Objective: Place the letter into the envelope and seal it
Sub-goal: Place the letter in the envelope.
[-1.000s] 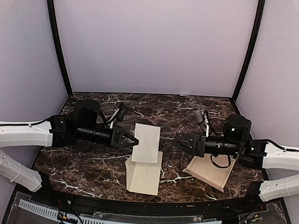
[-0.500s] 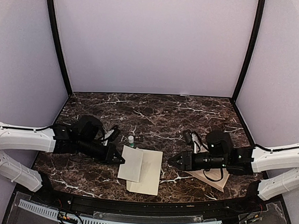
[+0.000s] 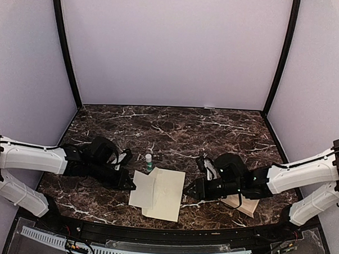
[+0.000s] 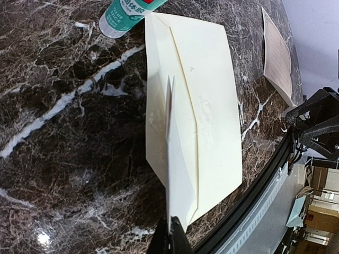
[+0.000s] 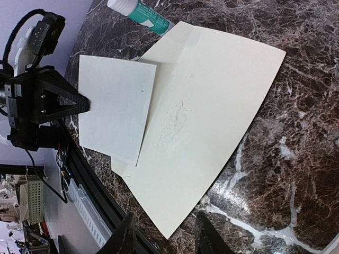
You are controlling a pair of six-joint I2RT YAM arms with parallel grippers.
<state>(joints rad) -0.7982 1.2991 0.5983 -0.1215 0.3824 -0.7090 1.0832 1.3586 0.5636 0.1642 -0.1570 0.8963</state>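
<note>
The cream envelope (image 3: 169, 195) (image 4: 212, 106) (image 5: 217, 116) lies flat near the table's front edge. Its flap (image 3: 142, 189) (image 5: 114, 103) is lifted off the body on the left side. My left gripper (image 3: 132, 184) (image 4: 172, 235) is shut on the white letter's edge, and the left wrist view shows the letter edge-on. My right gripper (image 3: 189, 190) (image 5: 165, 238) is open just off the envelope's right corner, holding nothing. The tan tray (image 3: 247, 205) (image 4: 278, 55) lies on the table at the right, mostly hidden under the right arm.
A green and white glue stick (image 3: 149, 160) (image 4: 124, 13) (image 5: 139, 11) lies just behind the envelope's far left corner. The table's black front rim (image 3: 170, 231) runs close to the envelope's near edge. Purple walls enclose the marble table.
The left gripper has brought the white letter down and toward the near left. The right arm has moved down close to the envelope's right corner.
</note>
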